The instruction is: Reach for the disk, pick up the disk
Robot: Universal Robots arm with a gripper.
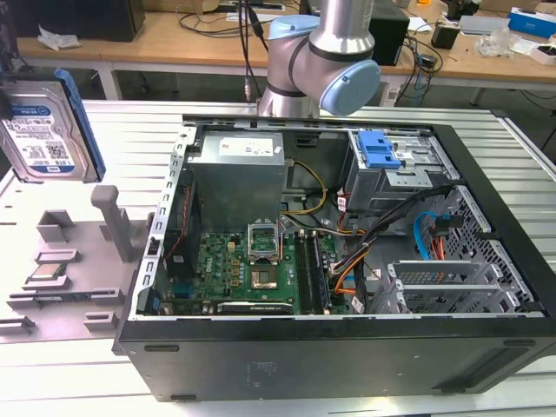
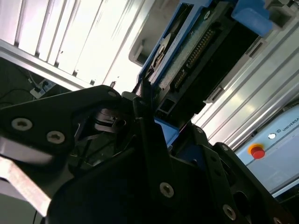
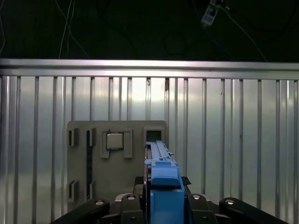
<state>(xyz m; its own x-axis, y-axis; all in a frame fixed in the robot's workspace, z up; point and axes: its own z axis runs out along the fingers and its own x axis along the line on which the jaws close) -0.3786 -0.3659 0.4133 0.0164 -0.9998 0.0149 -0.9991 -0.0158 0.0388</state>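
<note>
The disk (image 1: 39,130) is a silver hard drive with a white-and-blue label and a blue side bracket. It stands upright and slightly tilted in the air at the exterior view's far left, above the grey fixture plate (image 1: 69,287). In the first wrist view the disk (image 3: 161,172) shows edge-on, blue bracket facing the camera, with the black gripper (image 3: 161,207) shut on it. The second wrist view shows the disk's circuit-board side (image 2: 196,51) held between the gripper's (image 2: 149,109) black fingers.
An open computer case (image 1: 347,261) lies right of the fixture plate, with a blue ridged latch (image 1: 378,149) inside. A small square processor chip (image 1: 48,274) sits on the plate, also seen in the first wrist view (image 3: 114,140). The ribbed metal table (image 3: 233,140) surrounds them.
</note>
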